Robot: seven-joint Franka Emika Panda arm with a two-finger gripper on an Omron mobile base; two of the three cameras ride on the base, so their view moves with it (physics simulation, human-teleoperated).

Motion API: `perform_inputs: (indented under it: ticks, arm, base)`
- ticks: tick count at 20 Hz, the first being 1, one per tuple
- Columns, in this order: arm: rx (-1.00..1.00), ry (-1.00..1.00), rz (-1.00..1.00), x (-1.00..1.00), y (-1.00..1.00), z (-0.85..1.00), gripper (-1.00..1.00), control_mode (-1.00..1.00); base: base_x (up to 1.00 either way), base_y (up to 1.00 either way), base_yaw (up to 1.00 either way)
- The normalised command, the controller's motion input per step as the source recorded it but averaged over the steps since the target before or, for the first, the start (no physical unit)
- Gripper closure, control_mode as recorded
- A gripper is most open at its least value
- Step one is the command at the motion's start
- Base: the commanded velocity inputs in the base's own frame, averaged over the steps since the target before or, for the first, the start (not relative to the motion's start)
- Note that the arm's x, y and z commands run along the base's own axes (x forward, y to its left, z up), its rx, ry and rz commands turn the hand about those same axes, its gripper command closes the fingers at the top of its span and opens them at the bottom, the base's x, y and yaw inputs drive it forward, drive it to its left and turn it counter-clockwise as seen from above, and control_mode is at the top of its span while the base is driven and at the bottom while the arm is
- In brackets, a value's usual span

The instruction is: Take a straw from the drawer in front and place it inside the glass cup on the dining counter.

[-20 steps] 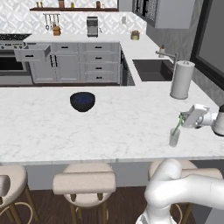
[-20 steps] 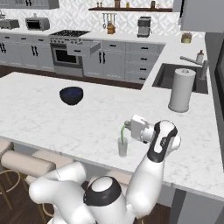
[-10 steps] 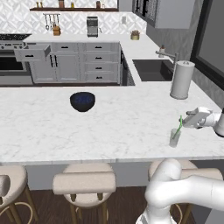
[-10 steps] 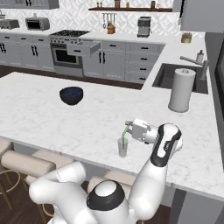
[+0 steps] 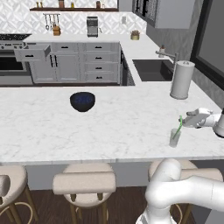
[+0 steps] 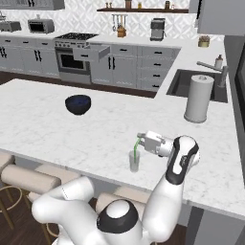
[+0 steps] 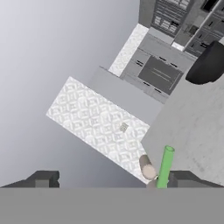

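Green straw stands leaning inside the glass cup, which rests near the front edge at the right end of the dining surface. The end effector is released, its fingers spread wide just beside the top of the straw and not gripping it. Far at the left, the drawer is open. I judge the task is practically finished; only retreating the arm remains.

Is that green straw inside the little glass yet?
Yes. The straw stands leaning in the glass cup, its top poking out above the rim.
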Motion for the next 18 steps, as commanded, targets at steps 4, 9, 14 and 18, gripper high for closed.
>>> perform_inputs:
  ticks: [4, 9, 14, 18]
  arm:
    - [0.00, -0.03, 0.00, -0.03, 0.00, -0.15, -1.00, -1.00]
    - [0.00, 0.00, 0.00, -0.07, 0.00, -0.18, -1.00, -1.00]
    - [0.00, 0.00, -0.02, 0.00, 0.00, -0.08, -1.00, -1.00]
    - [0.00, 0.00, -0.05, 0.00, -0.11, 0.00, -1.00, -1.00]
  base:
    - [0.00, 0.00, 0.00]
    - [0.00, 0.00, 0.00]
    - [0.00, 0.00, 0.00]
    - [0.00, 0.00, 0.00]
